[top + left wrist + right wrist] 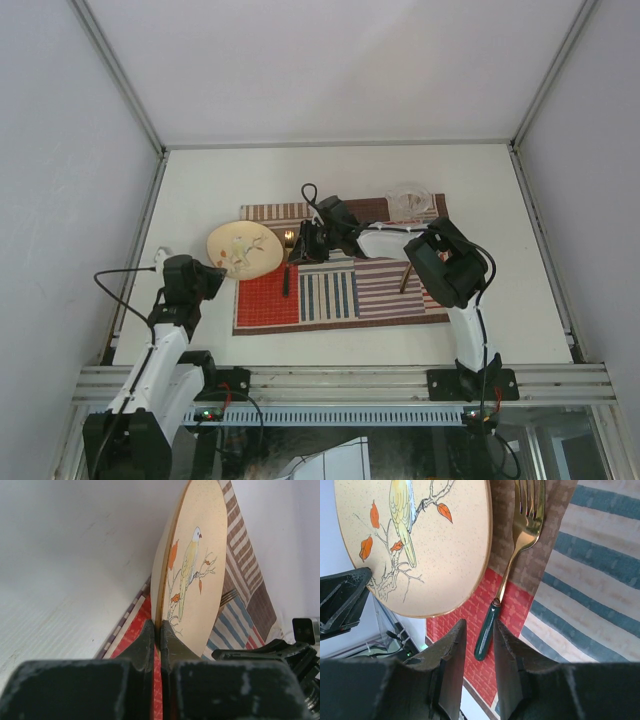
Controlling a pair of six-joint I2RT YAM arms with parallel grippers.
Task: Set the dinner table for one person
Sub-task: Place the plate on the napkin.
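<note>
Left tool is clenched on the rim of a cream dinner plate, its two dark fingers pinching the near edge so that the left wrist view looks along the plate's face. Painted on the plate are a yellow bird with a pale head, a branch and orange leaves. From above, the plate sits at the upper left corner of a striped patchwork placemat, partly over its red patch and partly past its left edge over the white tabletop. Just right of the plate a fork lies on the placemat, its gold tines pointing away from the arms and its dark green handle toward them. Right tool reaches in over the placemat from the right and hangs over this fork. In the right wrist view its fingers stand part-way apart with the end of the green handle showing in the gap, and I cannot tell whether they press on it. Farther right on the placemat's brown and blue stripes lies a slim golden utensil, perhaps a knife. A clear glass stands at the placemat's far right corner. The tabletop carries all of this, lying flat between grey walls with aluminium rails along its edges.
</note>
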